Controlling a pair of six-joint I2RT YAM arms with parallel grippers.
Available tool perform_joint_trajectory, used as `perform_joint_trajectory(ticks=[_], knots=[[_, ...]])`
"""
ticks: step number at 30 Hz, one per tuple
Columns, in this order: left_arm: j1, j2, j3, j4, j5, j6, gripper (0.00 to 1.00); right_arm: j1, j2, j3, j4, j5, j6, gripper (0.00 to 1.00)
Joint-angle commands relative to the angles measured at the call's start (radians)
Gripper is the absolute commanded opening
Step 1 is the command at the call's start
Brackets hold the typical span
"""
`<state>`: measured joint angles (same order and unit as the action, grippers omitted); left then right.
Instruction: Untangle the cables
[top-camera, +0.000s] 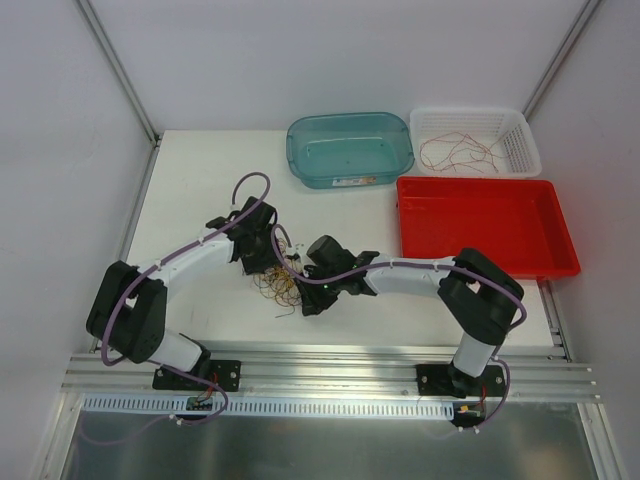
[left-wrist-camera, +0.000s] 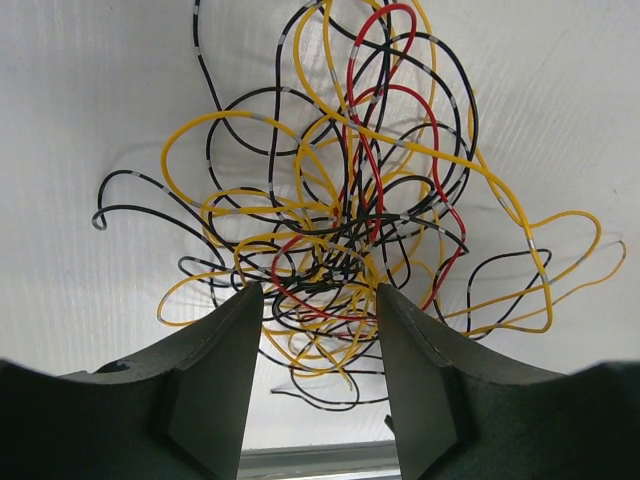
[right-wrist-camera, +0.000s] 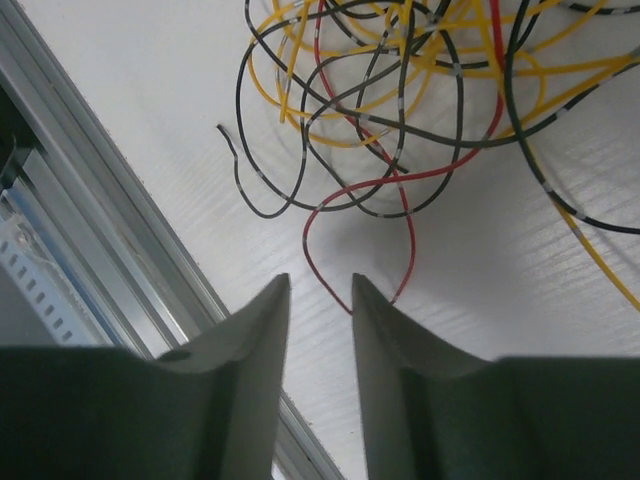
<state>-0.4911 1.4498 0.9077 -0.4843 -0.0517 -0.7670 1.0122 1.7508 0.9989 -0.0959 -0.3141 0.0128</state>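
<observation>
Cables (top-camera: 280, 285) in yellow, black and red lie knotted in one loose clump on the white table (top-camera: 200, 180), to the left of the red tray (top-camera: 485, 225) and nearer the arm bases than it. A few separate reddish strands sit in the white basket (top-camera: 475, 140) behind the red tray.

The left gripper (left-wrist-camera: 320, 295) hangs over the clump's left side, away from the tray. Its fingers are partly open and straddle the densest crossing, with many strands of all three colours between them, none clamped.

The right gripper (right-wrist-camera: 320, 285) faces the clump from the tray side, its fingers only narrowly apart and holding nothing. A red loop (right-wrist-camera: 360, 225) dips just ahead of the gap. Whether it touches a fingertip is hard to tell.

Risks, as a judgement:
- **Left gripper:** closing here would likely trap several wires at once, so any pull would tighten the knot rather than free a strand.
- **Right gripper:** the red loop is hair-thin and springy, so it could slip out or be pushed aside.
- **Whole clump:** unless the other side is pinned, a pull may drag it all towards the metal rail (right-wrist-camera: 120, 200) on the side facing away from the tray.
</observation>
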Motion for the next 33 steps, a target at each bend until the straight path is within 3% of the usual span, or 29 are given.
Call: perform_joint_trajectory(ticks=[1, 2, 3, 5, 14, 20, 26, 33], knots=[[-0.001, 0.018, 0.02, -0.008, -0.02, -0.005, 0.5, 0.006, -0.004, 0.037, -0.008, -0.046, -0.037, 0.29], [0.0, 0.024, 0.023, -0.008, -0.028, -0.003, 0.51, 0.006, -0.022, 0.032, -0.01, -0.052, -0.04, 0.24], [0.0, 0.044, 0.034, -0.008, -0.037, 0.003, 0.52, 0.008, -0.033, 0.03, -0.028, -0.056, -0.043, 0.08], [0.017, 0.069, 0.049, -0.008, -0.056, 0.015, 0.53, 0.008, -0.065, 0.033, -0.068, -0.06, -0.056, 0.01], [0.112, 0.198, 0.122, -0.01, -0.086, 0.046, 0.52, 0.006, -0.466, 0.053, -0.416, 0.033, -0.163, 0.01], [0.144, 0.219, 0.119, -0.01, -0.094, 0.043, 0.52, -0.017, -0.733, 0.231, -0.669, 0.115, -0.243, 0.01], [0.19, 0.222, 0.1, -0.016, -0.12, 0.054, 0.52, -0.04, -0.868, 0.49, -0.83, 0.193, -0.296, 0.01], [0.295, 0.227, 0.1, -0.036, -0.142, 0.066, 0.52, -0.041, -0.941, 0.638, -0.895, 0.257, -0.306, 0.01]])
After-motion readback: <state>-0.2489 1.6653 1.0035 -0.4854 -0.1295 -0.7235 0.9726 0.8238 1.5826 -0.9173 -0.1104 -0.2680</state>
